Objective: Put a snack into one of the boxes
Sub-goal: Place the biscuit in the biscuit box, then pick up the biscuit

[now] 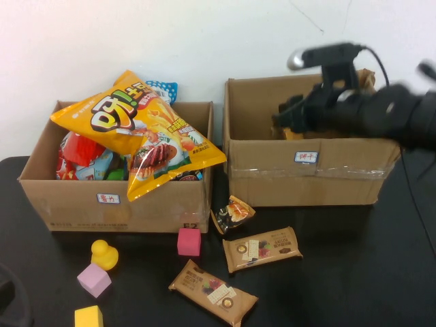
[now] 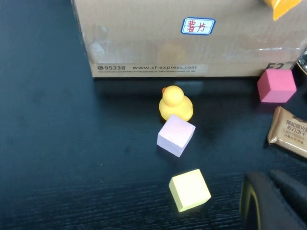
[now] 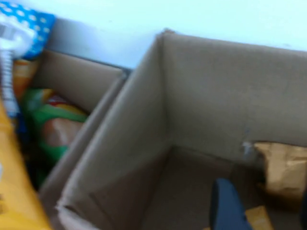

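the right gripper hangs over the right cardboard box; whether it is parted or closed i cannot tell. brown snack packets lie on the black table, below and in front of it. the left gripper hovers high beside a yellow cube, its state unclear too.

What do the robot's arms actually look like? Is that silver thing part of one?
The right arm is bulky, matte black, with a black camera bar tipped in silver on top and a thin black cable trailing back. Its right gripper ends in dark fingers. The left gripper shows only as rounded black parts with a yellowish edge.
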Robot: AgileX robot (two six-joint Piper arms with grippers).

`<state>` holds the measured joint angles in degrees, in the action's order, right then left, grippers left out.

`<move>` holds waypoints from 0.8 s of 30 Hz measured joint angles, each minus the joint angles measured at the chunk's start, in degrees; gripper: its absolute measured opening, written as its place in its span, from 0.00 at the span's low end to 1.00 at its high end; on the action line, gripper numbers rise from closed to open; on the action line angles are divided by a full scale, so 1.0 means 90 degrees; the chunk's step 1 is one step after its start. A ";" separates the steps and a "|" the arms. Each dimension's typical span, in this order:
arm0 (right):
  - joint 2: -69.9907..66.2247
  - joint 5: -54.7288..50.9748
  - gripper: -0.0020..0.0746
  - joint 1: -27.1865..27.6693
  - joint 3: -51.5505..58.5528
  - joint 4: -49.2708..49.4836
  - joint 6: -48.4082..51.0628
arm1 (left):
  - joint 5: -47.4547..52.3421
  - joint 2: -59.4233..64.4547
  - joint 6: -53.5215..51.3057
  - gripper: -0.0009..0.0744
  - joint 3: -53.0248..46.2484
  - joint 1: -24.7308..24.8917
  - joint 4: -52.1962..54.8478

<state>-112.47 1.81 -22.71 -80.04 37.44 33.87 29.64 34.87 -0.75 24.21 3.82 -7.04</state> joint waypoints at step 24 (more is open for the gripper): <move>0.0867 -0.6598 0.20 0.0550 -0.1023 -0.1774 0.0169 | 0.1643 0.1691 -0.4183 0.01 0.0474 0.0000 -0.4785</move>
<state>-104.66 -57.57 -17.76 -89.24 21.48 35.39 44.43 50.09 -38.40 28.48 3.82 -50.10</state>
